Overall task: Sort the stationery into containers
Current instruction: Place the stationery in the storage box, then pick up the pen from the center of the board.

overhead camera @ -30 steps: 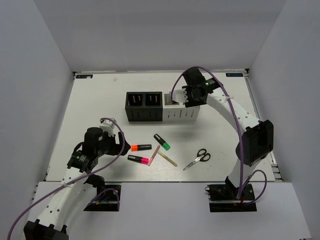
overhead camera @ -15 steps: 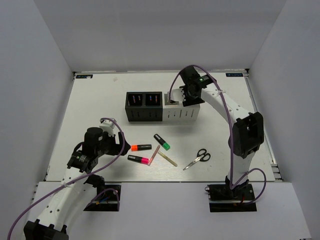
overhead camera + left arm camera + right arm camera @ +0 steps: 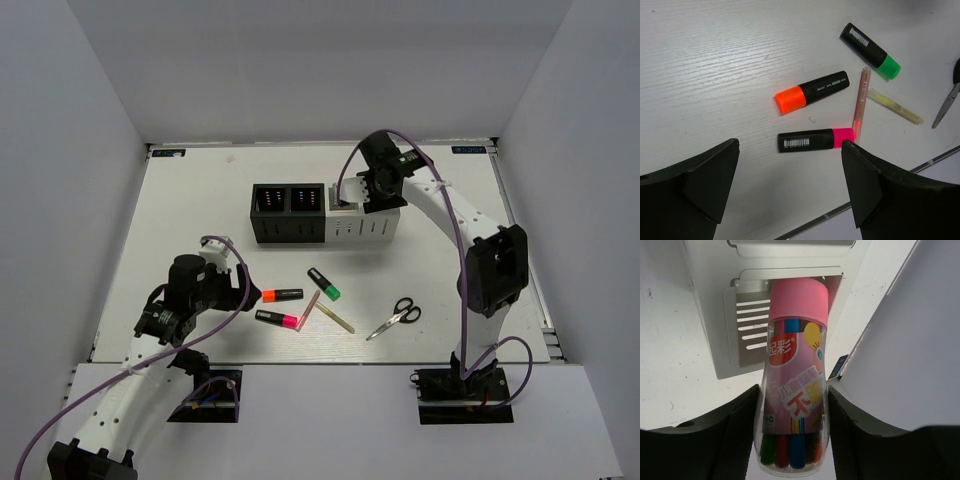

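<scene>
Top external: two black boxes (image 3: 288, 212), two white boxes (image 3: 362, 225), contents unseen. At their 6 o'clock: orange marker (image 3: 283, 295), pink marker (image 3: 277, 319), green marker (image 3: 323, 284), one pencil (image 3: 310, 308), one stick (image 3: 336, 318); one scissors (image 3: 394, 318) at 3 o'clock of these. Right gripper (image 3: 792, 390) clamps one tube (image 3: 796, 365), cap at a white box's mouth. Left gripper (image 3: 789, 150) gapes wide, empty.

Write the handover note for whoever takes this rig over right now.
Left gripper: open, empty, hovering over the markers.
Right gripper: shut on the pink-capped tube, its cap at the mouth of a white container; not released.
Loose on the table: orange-capped marker, pink-capped marker, green-capped marker, pink pencil, pale stick, scissors.
Done: nothing confirmed inside; black containers too dark to check.
Left: drop the tube in, then sort the six loose items.
</scene>
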